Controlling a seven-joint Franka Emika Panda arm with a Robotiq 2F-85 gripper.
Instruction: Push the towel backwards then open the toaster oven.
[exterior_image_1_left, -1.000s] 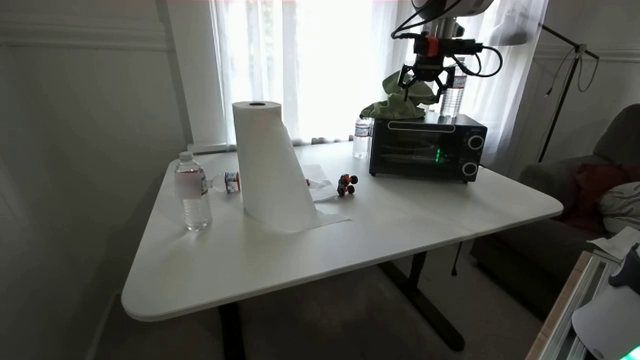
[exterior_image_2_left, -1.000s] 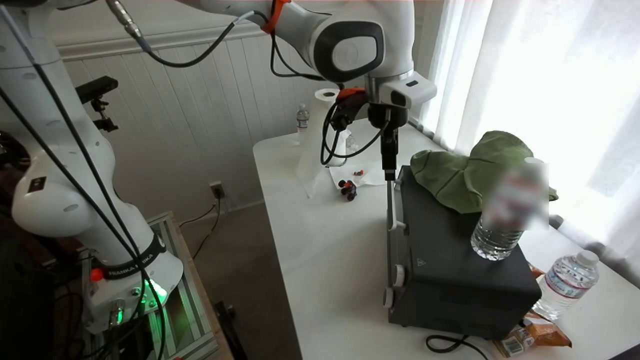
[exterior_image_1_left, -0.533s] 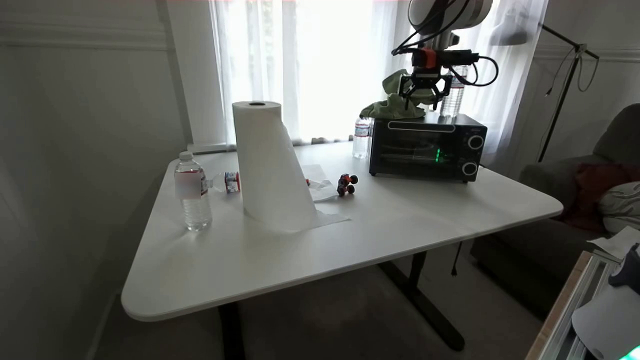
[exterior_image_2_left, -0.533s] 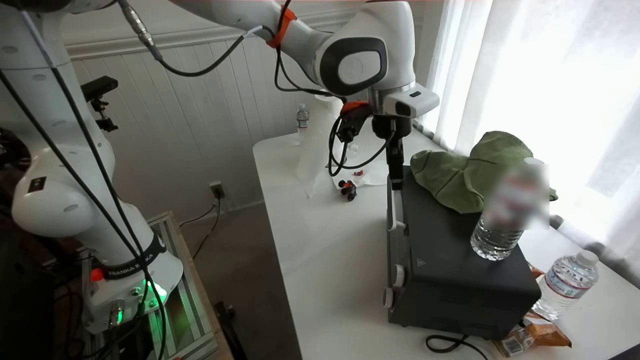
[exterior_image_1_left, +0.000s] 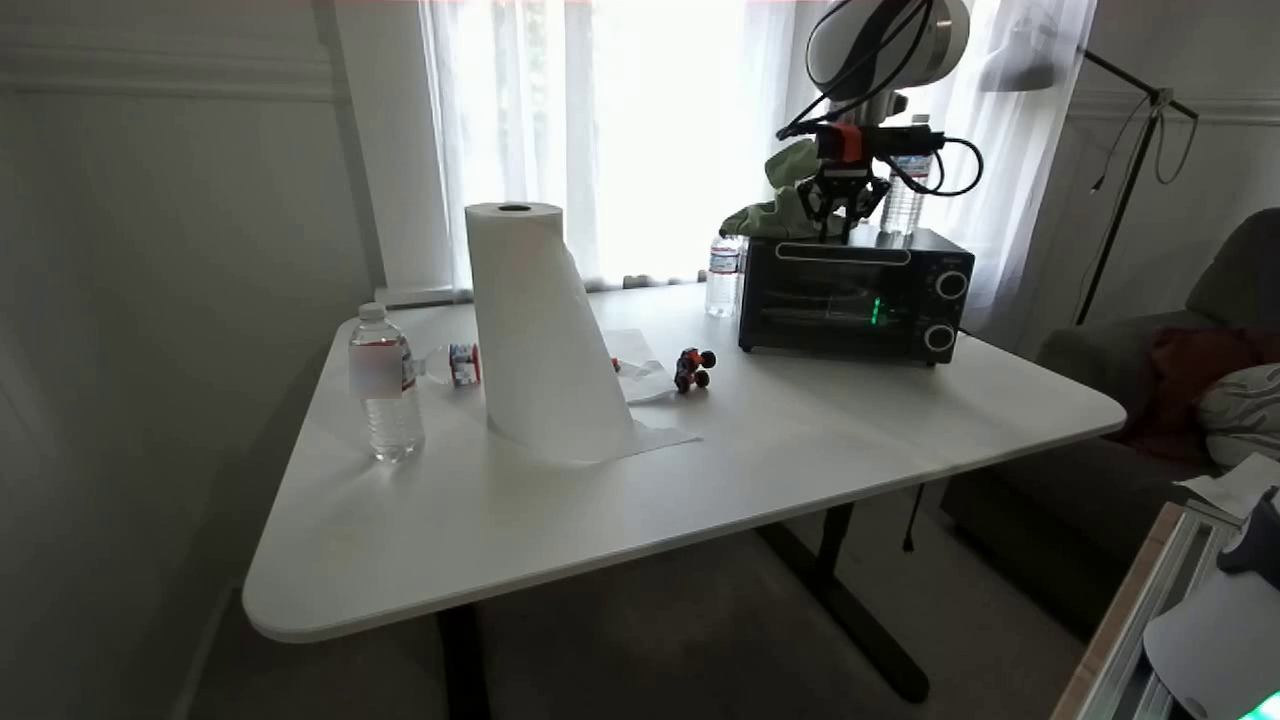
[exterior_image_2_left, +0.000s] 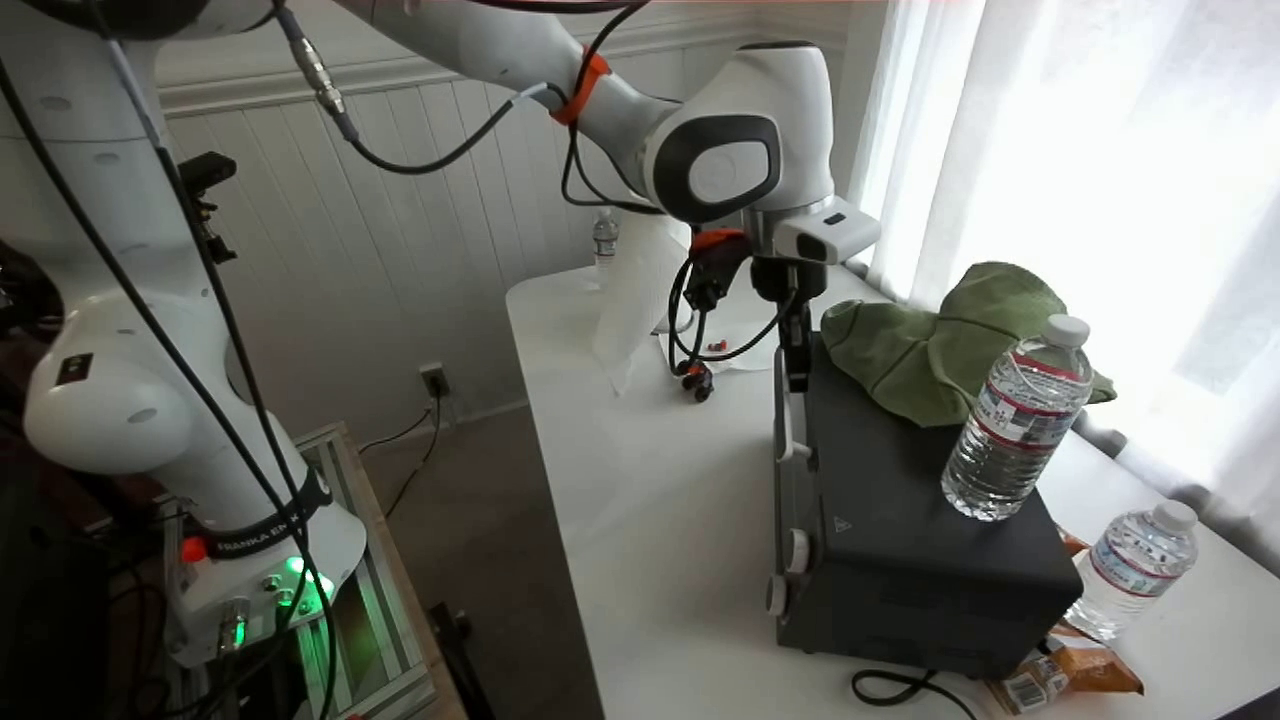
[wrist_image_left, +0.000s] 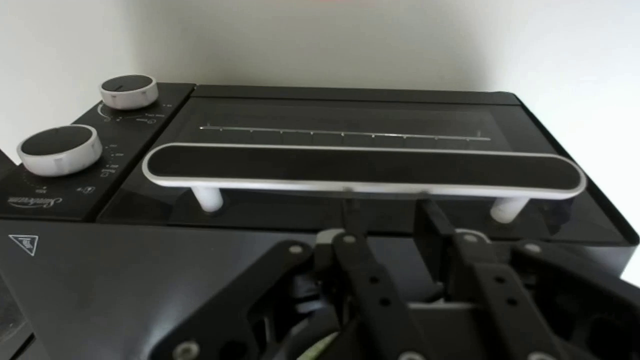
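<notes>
The black toaster oven (exterior_image_1_left: 822, 300) stands on the white table with its door up. Its long handle (wrist_image_left: 365, 167), dark with a pale rim, runs across the wrist view. On the rear of the oven top lies the crumpled green towel (exterior_image_2_left: 925, 345), partly hidden behind the gripper in an exterior view. My gripper (wrist_image_left: 387, 202) points down at the oven's upper front edge, close to the handle's inner side. Its fingers are partway together, with a gap and nothing between them. Whether the fingertips touch the handle or oven, I cannot tell.
A water bottle (exterior_image_2_left: 1015, 430) stands on the oven, a second bottle (exterior_image_2_left: 1135, 570) behind it, near a snack bag (exterior_image_2_left: 1075, 672). A paper towel roll (exterior_image_1_left: 535, 330), a toy car (exterior_image_1_left: 692, 370) and another bottle (exterior_image_1_left: 387, 400) occupy the table's other half.
The gripper has come down to the oven's front top edge, and its fingers have drawn closer together. Oven and towel stay where they were.
</notes>
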